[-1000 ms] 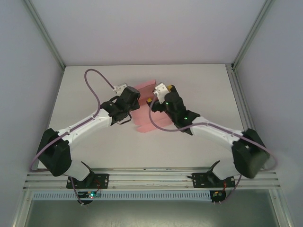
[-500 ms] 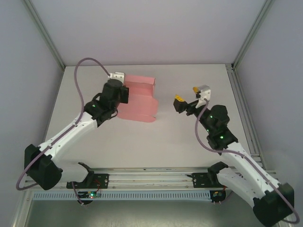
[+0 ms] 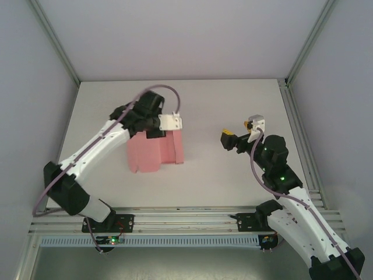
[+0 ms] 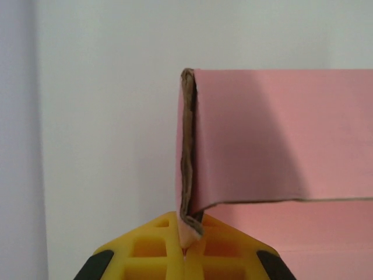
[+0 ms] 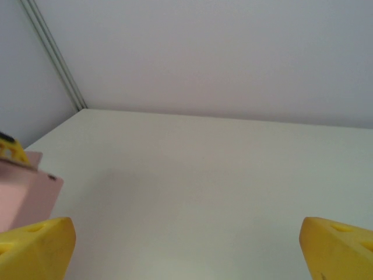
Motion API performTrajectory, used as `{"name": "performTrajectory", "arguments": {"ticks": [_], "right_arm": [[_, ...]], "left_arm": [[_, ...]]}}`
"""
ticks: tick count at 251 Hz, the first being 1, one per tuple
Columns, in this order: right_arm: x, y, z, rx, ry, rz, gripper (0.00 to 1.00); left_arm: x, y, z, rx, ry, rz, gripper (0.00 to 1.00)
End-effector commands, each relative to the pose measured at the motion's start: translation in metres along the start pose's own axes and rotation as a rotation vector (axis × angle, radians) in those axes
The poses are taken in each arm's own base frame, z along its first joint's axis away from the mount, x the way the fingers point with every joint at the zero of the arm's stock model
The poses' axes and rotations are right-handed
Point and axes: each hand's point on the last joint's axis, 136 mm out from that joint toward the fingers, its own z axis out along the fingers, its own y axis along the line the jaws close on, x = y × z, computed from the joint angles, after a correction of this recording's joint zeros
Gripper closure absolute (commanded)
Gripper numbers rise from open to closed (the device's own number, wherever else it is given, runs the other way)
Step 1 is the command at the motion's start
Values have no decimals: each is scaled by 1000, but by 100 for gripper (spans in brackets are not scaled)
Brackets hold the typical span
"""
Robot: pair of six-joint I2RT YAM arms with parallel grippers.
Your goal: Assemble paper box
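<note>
Left wrist: left gripper (image 4: 185, 244) pinches a doubled edge of the pink paper box (image 4: 280, 140); right gripper (image 5: 186, 248) gapes.

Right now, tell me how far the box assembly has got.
Partly done: the paper box has a panel folded over, though it is not a closed box. In hand: the left gripper is shut on its doubled edge. Left: the remaining folds; the right gripper hangs open, apart from the card.
</note>
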Motion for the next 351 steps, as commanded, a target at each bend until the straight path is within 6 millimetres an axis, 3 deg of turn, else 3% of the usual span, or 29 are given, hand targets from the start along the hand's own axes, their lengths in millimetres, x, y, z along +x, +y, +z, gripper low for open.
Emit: {"name": "performTrajectory", "arguments": {"ticks": [1, 27, 66, 86, 103, 112, 117, 130, 140, 145, 147, 181, 223, 268, 292, 315, 351], "right_arm": [[15, -5, -6, 16, 41, 20, 2], [17, -10, -13, 47, 46, 14, 1], [20, -20, -17, 100, 43, -1, 2], [22, -24, -17, 120, 50, 0, 2], [24, -27, -17, 128, 59, 1, 2], [24, -27, -16, 125, 63, -5, 2], [26, -27, -16, 127, 68, -7, 2], [26, -29, -15, 132, 70, -9, 2], [26, -30, -15, 135, 73, -9, 2], [27, -31, -14, 138, 77, -8, 2], [28, -31, -14, 139, 78, -8, 2], [32, -32, -10, 135, 93, -2, 2], [31, -45, -10, 212, 99, 46, 2], [26, -35, -3, 150, 93, 49, 2], [32, -31, 10, 109, 124, 38, 2], [42, -28, 27, 72, 178, 28, 2], [43, -9, 55, -48, 271, 1, 3]], "left_arm": [[6, -11, 30, 55, 141, 215, 100], [2, -18, 62, 139, 212, 258, 100], [14, -25, 115, 225, 449, 237, 100], [17, -36, 133, 316, 523, 202, 100], [14, -33, 146, 299, 513, 184, 100], [7, -33, 147, 297, 473, 176, 82], [3, -33, 146, 299, 451, 169, 69], [-9, -34, 139, 320, 399, 156, 48], [-17, -34, 133, 329, 360, 143, 23], [-21, -32, 130, 328, 345, 138, 3], [-23, -32, 129, 327, 337, 138, 1], [-49, -12, 111, 243, 210, 84, 0], [-95, 6, 63, 191, -115, -67, 0], [-108, 41, 27, -44, -288, -270, 0], [-90, 72, 10, -201, -327, -540, 0], [-42, 106, -8, -387, -302, -908, 0], [41, 104, -30, -497, -136, -1292, 0]]}}
